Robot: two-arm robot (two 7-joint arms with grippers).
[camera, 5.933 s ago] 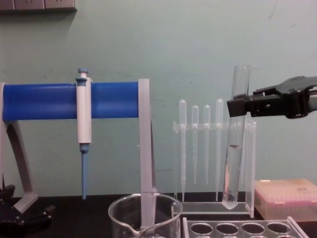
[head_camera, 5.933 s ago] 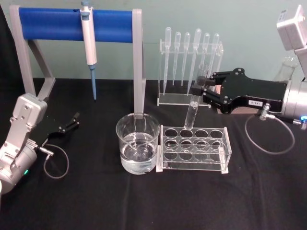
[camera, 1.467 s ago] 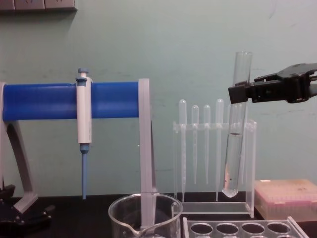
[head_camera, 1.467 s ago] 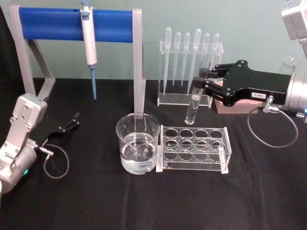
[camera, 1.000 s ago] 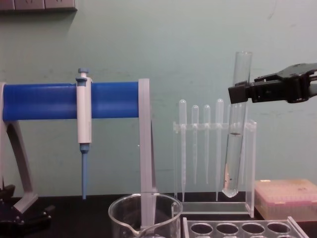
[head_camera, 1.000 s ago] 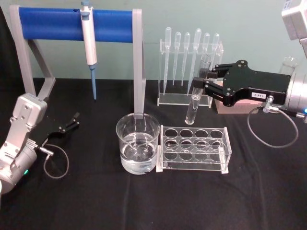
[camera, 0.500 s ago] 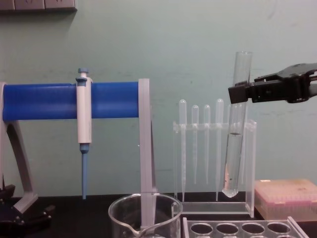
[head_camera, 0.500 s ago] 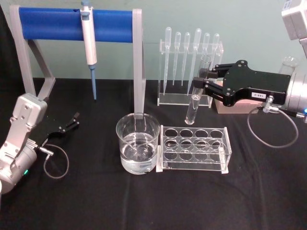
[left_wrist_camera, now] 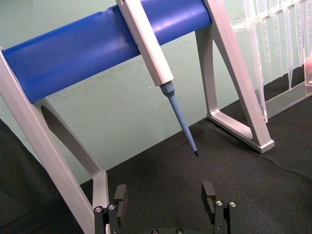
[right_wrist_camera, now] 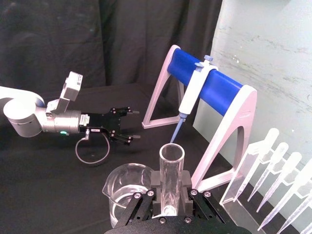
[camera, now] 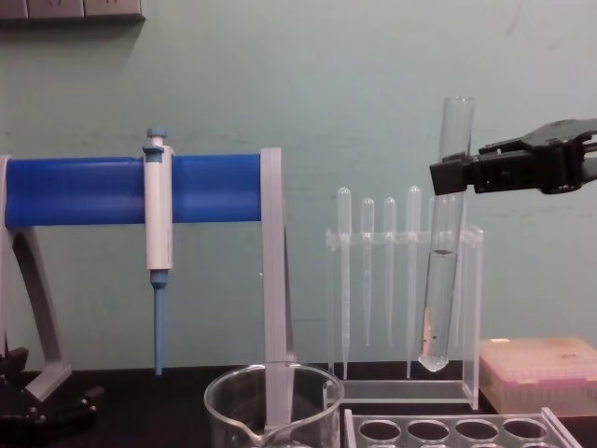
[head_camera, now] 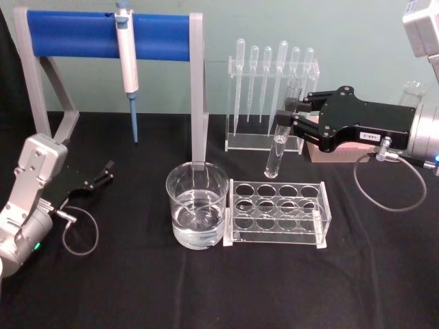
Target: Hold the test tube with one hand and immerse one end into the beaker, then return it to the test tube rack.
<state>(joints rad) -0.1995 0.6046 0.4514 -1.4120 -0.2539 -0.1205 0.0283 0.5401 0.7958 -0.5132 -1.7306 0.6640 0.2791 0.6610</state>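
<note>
1. The right claw [head_camera: 284, 122] is gripping the test tube [head_camera: 274, 159] by its upper part, fingers closed on the glass.
2. The tube is hanging nearly upright, its round end clear above the rack's [head_camera: 278, 235] back row.
3. The beaker [head_camera: 172, 189] is standing just beside the rack's left end, mid-tabletop.
4. The left claw [head_camera: 105, 173] is sitting spread and empty near the tabletop's left edge.

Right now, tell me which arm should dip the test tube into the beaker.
Right. The right claw is shut on the test tube, held up clear of the rack, just to the beaker's right. The left claw sits open and empty, low on the far left.
</note>
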